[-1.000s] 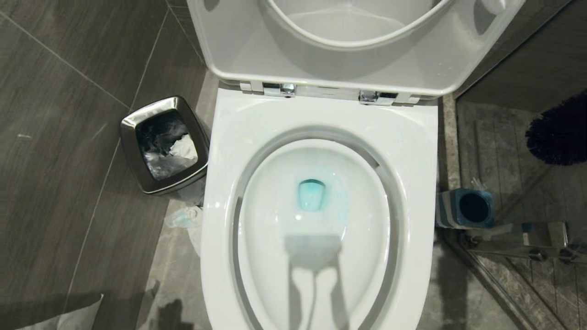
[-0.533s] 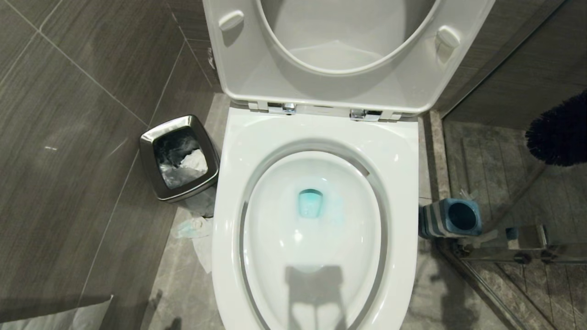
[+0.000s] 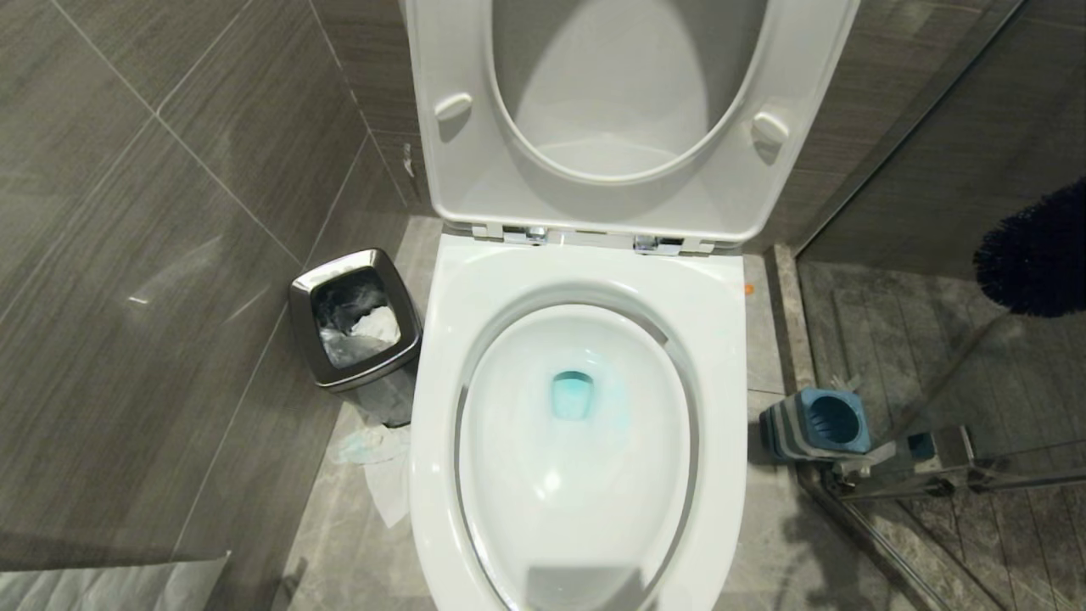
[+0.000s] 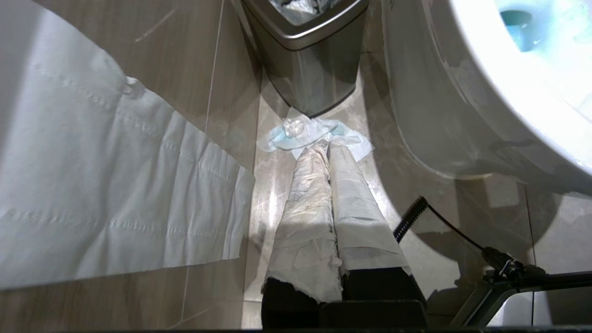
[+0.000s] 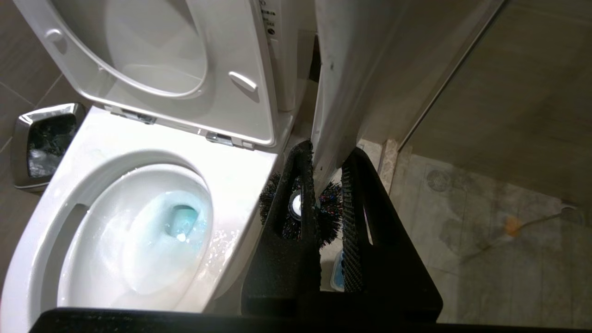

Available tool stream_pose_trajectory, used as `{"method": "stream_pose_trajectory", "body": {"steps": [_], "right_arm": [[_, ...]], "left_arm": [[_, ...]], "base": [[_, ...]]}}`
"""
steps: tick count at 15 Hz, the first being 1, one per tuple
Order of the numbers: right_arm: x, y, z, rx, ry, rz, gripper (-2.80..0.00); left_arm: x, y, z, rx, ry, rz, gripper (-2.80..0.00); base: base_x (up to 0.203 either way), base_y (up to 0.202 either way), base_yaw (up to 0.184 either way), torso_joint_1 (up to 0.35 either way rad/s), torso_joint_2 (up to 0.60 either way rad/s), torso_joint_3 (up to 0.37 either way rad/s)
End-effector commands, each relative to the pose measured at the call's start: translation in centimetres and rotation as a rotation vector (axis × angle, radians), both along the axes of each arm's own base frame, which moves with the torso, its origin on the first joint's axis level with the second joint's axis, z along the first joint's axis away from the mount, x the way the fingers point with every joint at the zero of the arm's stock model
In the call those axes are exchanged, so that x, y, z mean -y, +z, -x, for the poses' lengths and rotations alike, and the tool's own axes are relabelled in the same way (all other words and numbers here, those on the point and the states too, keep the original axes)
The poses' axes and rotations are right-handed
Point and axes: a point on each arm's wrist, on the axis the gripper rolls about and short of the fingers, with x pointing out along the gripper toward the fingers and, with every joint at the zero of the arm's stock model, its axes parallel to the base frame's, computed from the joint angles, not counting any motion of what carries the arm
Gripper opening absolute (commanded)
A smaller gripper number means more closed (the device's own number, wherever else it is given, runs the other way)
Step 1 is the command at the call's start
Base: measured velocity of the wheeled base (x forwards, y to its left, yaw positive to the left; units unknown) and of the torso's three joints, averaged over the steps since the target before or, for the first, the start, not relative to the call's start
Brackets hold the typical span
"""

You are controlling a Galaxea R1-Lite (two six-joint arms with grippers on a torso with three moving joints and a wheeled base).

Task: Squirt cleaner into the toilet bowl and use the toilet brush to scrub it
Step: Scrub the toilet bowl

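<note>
My right gripper, jaws narrow, clamps the toilet brush handle, right of the toilet bowl.

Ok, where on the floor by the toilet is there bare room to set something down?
Bare floor lies right of the toilet bowl, between it and the glass door rail, nearer than the brush holder. Left is crowded: waste bin, crumpled tissue in front of it. The right hand holds the toilet brush off to the right.
</note>
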Motion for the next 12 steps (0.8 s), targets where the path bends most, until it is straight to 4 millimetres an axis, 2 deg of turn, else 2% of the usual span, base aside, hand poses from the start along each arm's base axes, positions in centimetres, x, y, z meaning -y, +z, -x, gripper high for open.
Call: {"method": "stream_pose_trajectory", "body": {"steps": [1, 9, 12], "right_arm": [[0.0, -0.1, -0.2, -0.008, 0.003, -0.001, -2.8], [0.6, 0.5, -2.6, -0.044, 0.008, -0.01, -2.8], [0.7, 0.8, -2.9, -0.045, 0.018, -0.009, -2.8]], "left_arm": [[0.0, 0.0, 0.0, 0.0, 0.0, -0.003, -2.8], [0.0, 0.0, 0.0, -0.003, -0.004, -0.004, -2.8], [0.0, 0.0, 0.0, -0.003, -0.004, -0.006, -2.8]], "base": [[0.0, 0.0, 0.0, 0.002, 0.0, 0.198], [0.0, 0.0, 0.0, 0.003, 0.0, 0.2], [0.0, 0.0, 0.0, 0.002, 0.0, 0.2]]}}
